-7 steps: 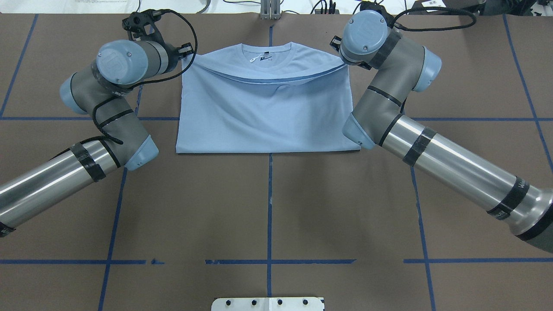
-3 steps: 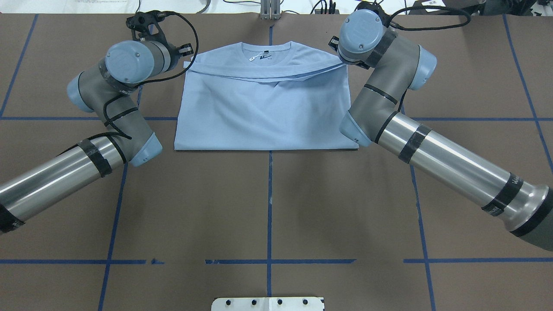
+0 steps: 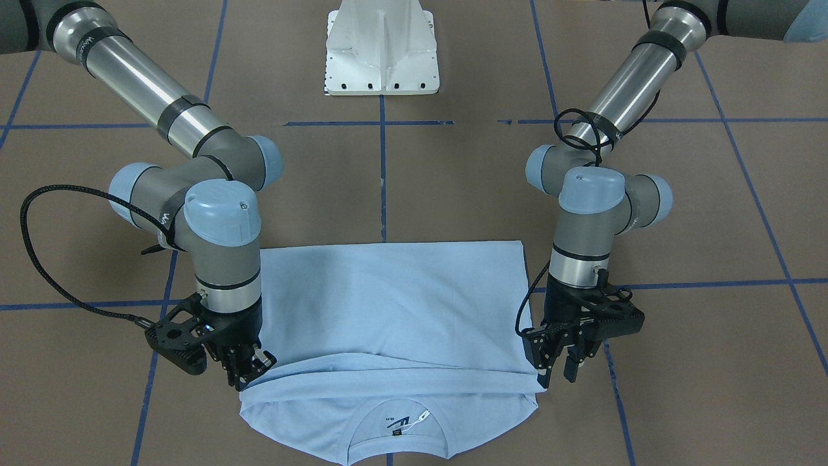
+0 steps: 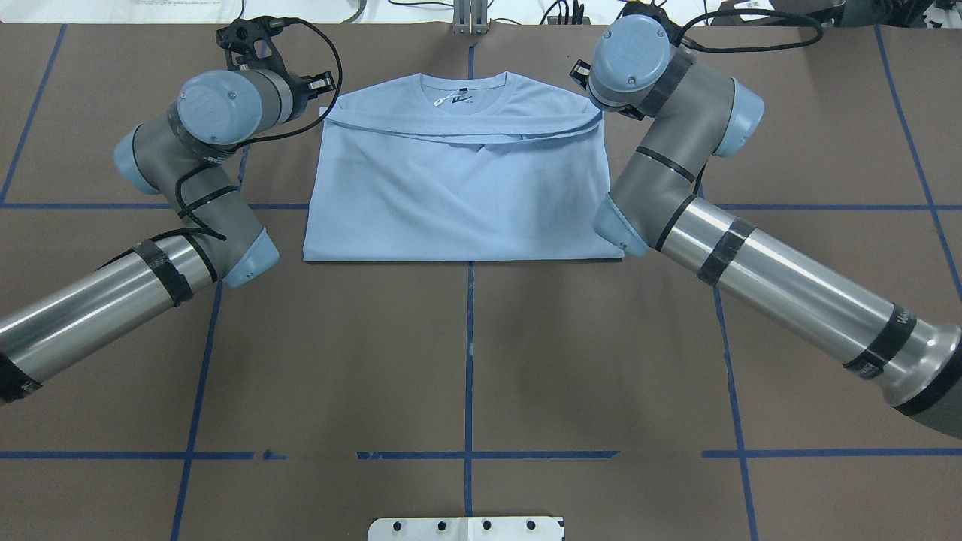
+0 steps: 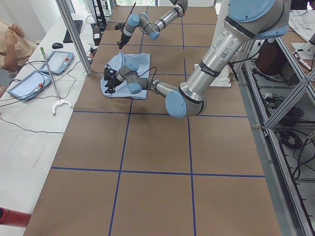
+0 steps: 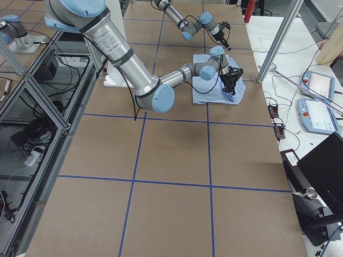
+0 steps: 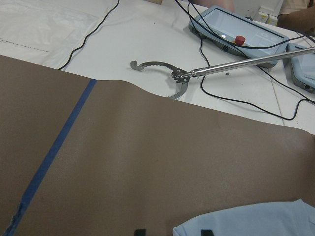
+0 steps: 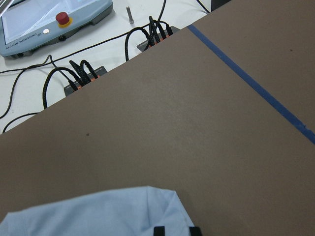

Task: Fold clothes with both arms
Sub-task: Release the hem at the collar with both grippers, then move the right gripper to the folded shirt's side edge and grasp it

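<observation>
The pale blue T-shirt (image 4: pixel 458 195) lies folded in half on the brown table, its hem (image 3: pixel 388 375) flat across the chest just below the collar. The dark neck label (image 3: pixel 396 424) shows; the palm-tree print is hidden. My left gripper (image 3: pixel 557 372) hangs open at the hem's corner on my left, and in its wrist view the fingertips (image 7: pixel 139 232) stand wide apart over the shirt's corner (image 7: pixel 246 221). My right gripper (image 3: pixel 249 375) sits at the other hem corner with a narrower gap between its fingertips (image 8: pixel 158 230) and cloth (image 8: pixel 98 216) below them.
The white pedestal base (image 3: pixel 381 52) stands at the near table edge. Blue tape lines (image 4: pixel 470 353) cross the table. Past the far edge lie teach pendants (image 7: pixel 236 32), a reacher tool (image 7: pixel 172 78) and cable plugs (image 8: pixel 83 73). A person (image 5: pixel 12 44) sits there.
The raised hem has sunk and now lies flat across the shirt's chest. My left wrist shifted slightly toward the far edge.
</observation>
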Motion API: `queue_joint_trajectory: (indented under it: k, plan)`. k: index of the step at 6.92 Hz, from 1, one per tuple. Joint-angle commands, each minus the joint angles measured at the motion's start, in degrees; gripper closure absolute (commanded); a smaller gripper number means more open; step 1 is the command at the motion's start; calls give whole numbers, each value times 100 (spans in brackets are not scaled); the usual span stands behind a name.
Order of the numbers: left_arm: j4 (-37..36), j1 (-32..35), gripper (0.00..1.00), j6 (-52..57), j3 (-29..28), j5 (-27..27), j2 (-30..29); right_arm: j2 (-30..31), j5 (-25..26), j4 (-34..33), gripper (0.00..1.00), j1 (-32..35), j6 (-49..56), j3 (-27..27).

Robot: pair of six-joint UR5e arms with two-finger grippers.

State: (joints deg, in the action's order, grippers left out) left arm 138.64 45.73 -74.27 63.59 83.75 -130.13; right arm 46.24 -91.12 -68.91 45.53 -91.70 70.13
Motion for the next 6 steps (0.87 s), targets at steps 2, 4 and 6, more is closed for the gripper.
queue_joint_trajectory:
  k: [2,4,6]
  plan:
    - [348,6,46,-8,249,54,119,1692,-802,-44,34,-586,-363,2203]
    - [278,6,46,-26,784,54,434,1915,-401,35,32,-1220,-997,2294]
    - [278,6,46,-35,901,54,533,1941,-398,18,32,-1222,-1016,2356]
